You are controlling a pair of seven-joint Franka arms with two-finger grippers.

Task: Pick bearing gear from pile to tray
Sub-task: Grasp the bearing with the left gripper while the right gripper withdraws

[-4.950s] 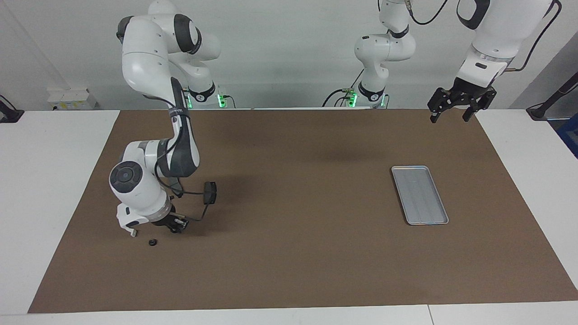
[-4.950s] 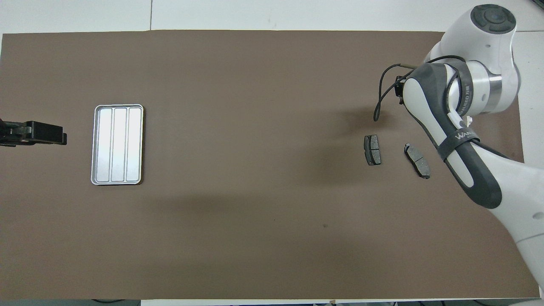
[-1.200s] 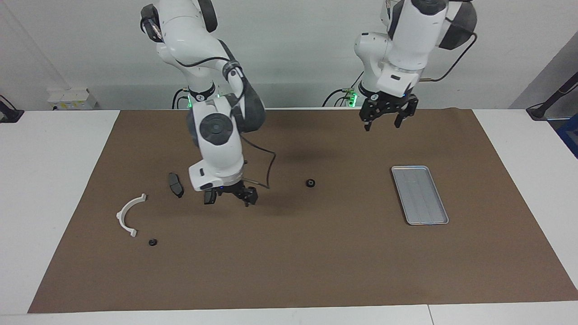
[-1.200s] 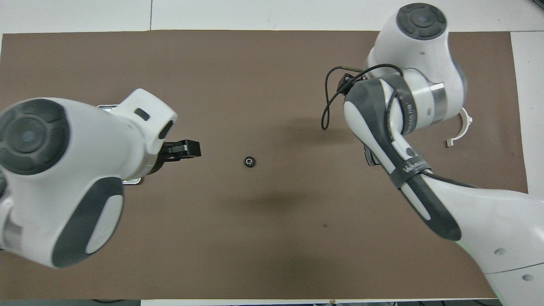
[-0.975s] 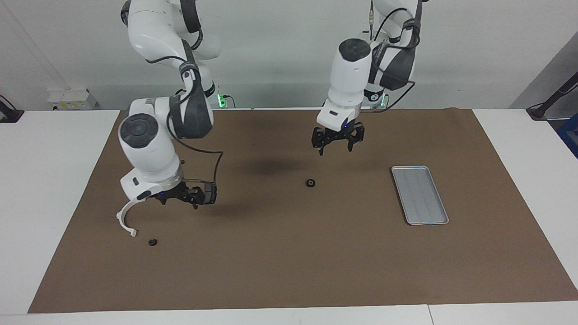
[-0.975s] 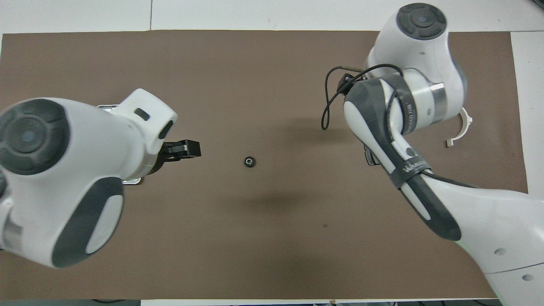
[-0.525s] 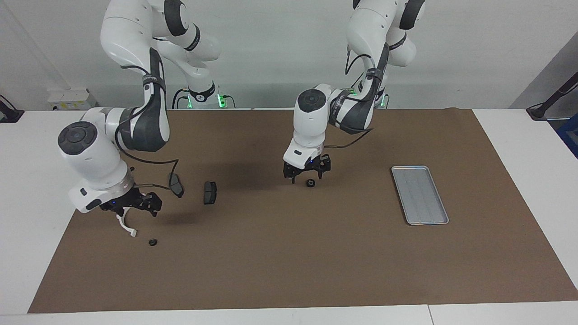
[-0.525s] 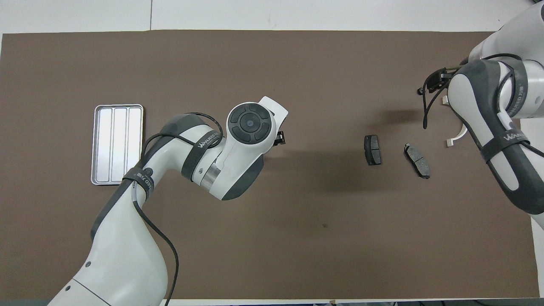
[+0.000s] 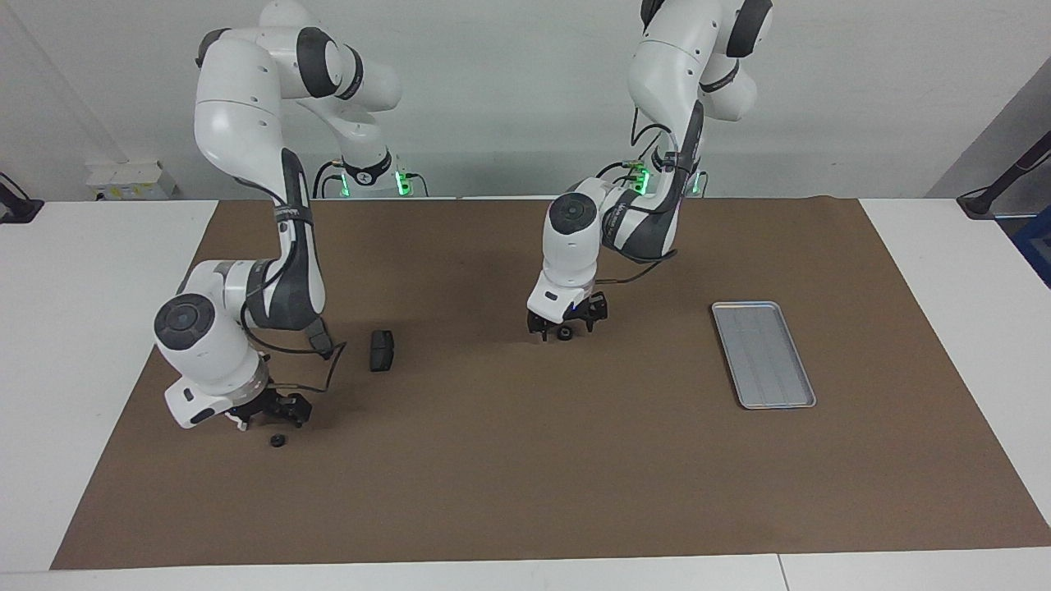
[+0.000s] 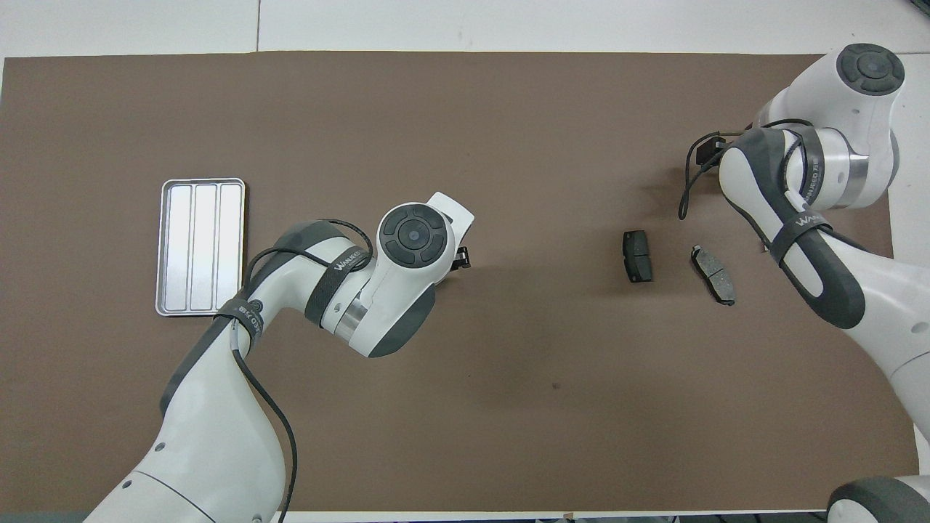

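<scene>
- Tray: lies toward the left arm's end of the table, well apart from the bearing gear.
- Left gripper: fingers apart, straddling the bearing gear at mid-table; an off-centre closure may flick it away.
- Right gripper: low beside a second black round piece; fingers apart.

Bright even overhead light, soft shadows under arms, sharp pics.
</scene>
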